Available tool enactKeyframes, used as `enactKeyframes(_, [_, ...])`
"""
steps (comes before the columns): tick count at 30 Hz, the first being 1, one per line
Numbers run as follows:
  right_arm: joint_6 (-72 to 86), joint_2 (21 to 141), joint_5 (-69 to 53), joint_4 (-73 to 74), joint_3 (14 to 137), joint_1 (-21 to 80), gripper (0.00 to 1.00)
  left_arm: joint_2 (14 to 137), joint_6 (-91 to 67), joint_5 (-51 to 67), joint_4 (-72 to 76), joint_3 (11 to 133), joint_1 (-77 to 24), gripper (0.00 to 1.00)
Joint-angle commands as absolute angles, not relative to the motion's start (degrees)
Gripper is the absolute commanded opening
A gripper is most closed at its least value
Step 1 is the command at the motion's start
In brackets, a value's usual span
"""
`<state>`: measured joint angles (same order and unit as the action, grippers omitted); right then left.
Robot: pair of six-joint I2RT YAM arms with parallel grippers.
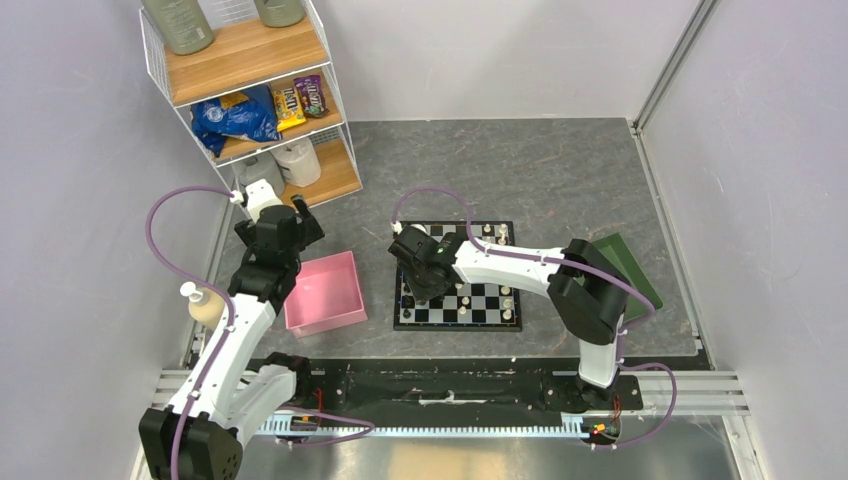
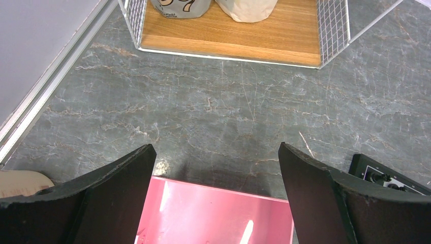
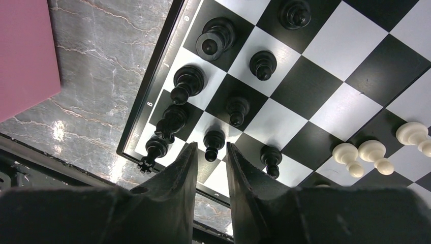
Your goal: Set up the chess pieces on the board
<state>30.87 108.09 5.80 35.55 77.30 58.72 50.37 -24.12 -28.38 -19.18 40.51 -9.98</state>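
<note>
From above, cannot see the left files of the board (image 1: 470, 326), covered by the right arm's wrist. Too small there to tell kinds among the chess pieces (image 1: 500, 236). Partly covered by the same arm's elbow: green tray (image 1: 628, 262). Half hidden behind the left arm: cream pump bottle (image 1: 203, 306). Cut off at the top edge: grey containers (image 1: 180, 25) on the shelf (image 1: 250, 62). In the left wrist view, only a strip of the pink tray (image 2: 218, 213), cut by the lower edge. In the right wrist view, cannot tell whether the right gripper (image 3: 211, 152) touches the black pawn (image 3: 213, 140) at its gap.
</note>
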Motion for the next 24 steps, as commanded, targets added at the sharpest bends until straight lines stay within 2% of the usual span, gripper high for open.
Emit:
enactKeyframes(1, [31.27,104.77,5.47,34.56,77.58,58.92,0.35,49.61,-22.68,-29.27,-17.89,40.43,-9.67,1.00])
enactKeyframes(11, [32.30,96.81,13.11,36.66,71.60,58.84,0.37,48.65,-22.74,-29.19,-18.11,40.39,-9.67,1.00])
enactKeyframes(24, [34.53,101.78,15.05,39.03,72.69,57.64,0.35,48.58,-22.74,-29.00,-18.36,40.43,-9.67,1.00])
